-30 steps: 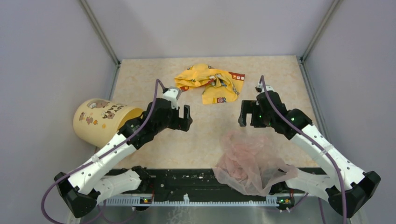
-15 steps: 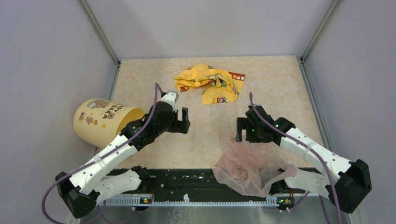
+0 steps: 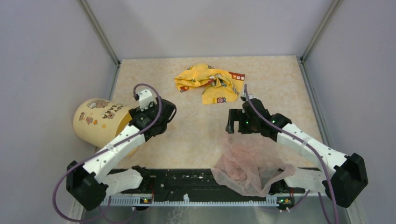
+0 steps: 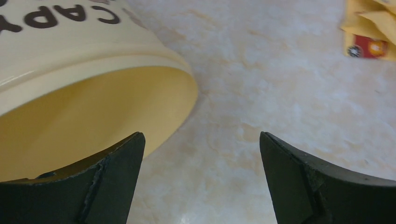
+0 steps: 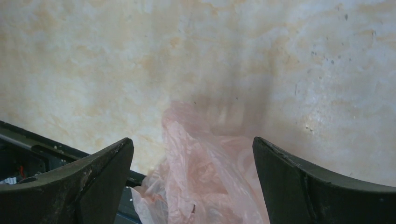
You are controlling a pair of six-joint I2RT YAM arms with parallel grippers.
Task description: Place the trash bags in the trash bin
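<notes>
The trash bin (image 3: pixel 98 120), a pale yellow bucket with brown figures, lies on its side at the left, mouth facing right. In the left wrist view its rim and orange-yellow inside (image 4: pixel 93 112) fill the left half. My left gripper (image 3: pixel 167 113) hovers open just right of the bin's mouth, and nothing sits between its tips (image 4: pixel 201 136). The trash bag (image 3: pixel 247 163), a crinkly pale pink film, lies at the near edge and spills over the black rail. Over its far edge my right gripper (image 3: pixel 232 122) stands open, the bag (image 5: pixel 210 182) below its jaws (image 5: pixel 192 140) and apart from them.
A crumpled yellow printed wrapper (image 3: pixel 210 81) lies at the back centre, and its corner (image 4: pixel 369 32) shows in the left wrist view. Grey walls close in the beige table (image 3: pixel 196 135) on three sides. A black rail (image 3: pixel 182 179) runs along the near edge.
My left gripper has swung left and turned toward the bin's mouth. My right gripper has moved left and nearer, over the bag's far edge. Both stayed open.
</notes>
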